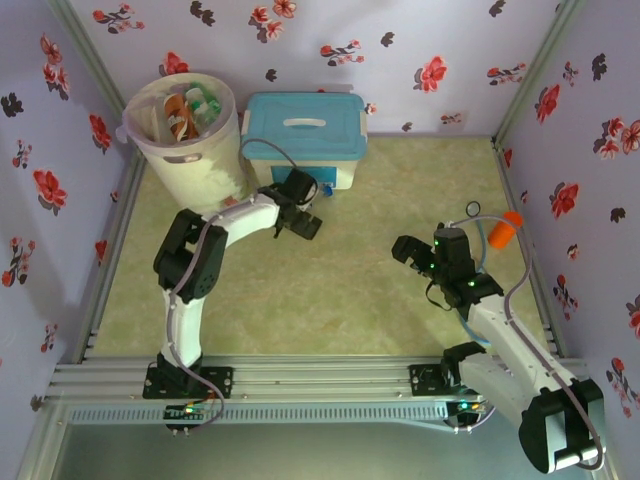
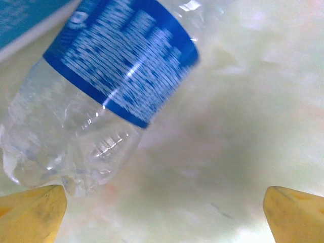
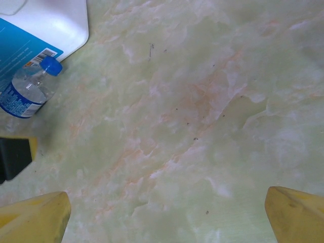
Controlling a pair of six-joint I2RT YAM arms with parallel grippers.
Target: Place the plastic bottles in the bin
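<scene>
Fingers (image 2: 30, 212) spread wide on both arms; blue-label bottle (image 2: 119, 66) looks empty, light, crushable, slippery, so grab mid-label gently.

Bench (image 1: 340, 300): pale green marble-look top, smooth, low sheen; fine dark specks in the right wrist view.
Bottle (image 2: 96, 96): thin clear plastic, crinkled and dented, glossy with bright glints; wrap label is glossy blue film with white print.
Bin (image 1: 190, 165): white plastic, slightly translucent, matt.
Box (image 1: 300, 125): white plastic body, blue lid, smooth satin finish.
Left pincer (image 2: 164, 205): fingers (image 2: 30, 210) yellow, matt, grey scuffing.
Right pincer (image 3: 167, 212): fingers (image 3: 293, 210) same yellow matt.
Frame rail (image 1: 320, 378): grooved bare metal, dull silver.
Walls (image 1: 450, 50): lilac floral print, matt; paper or cloth not determinable.
</scene>
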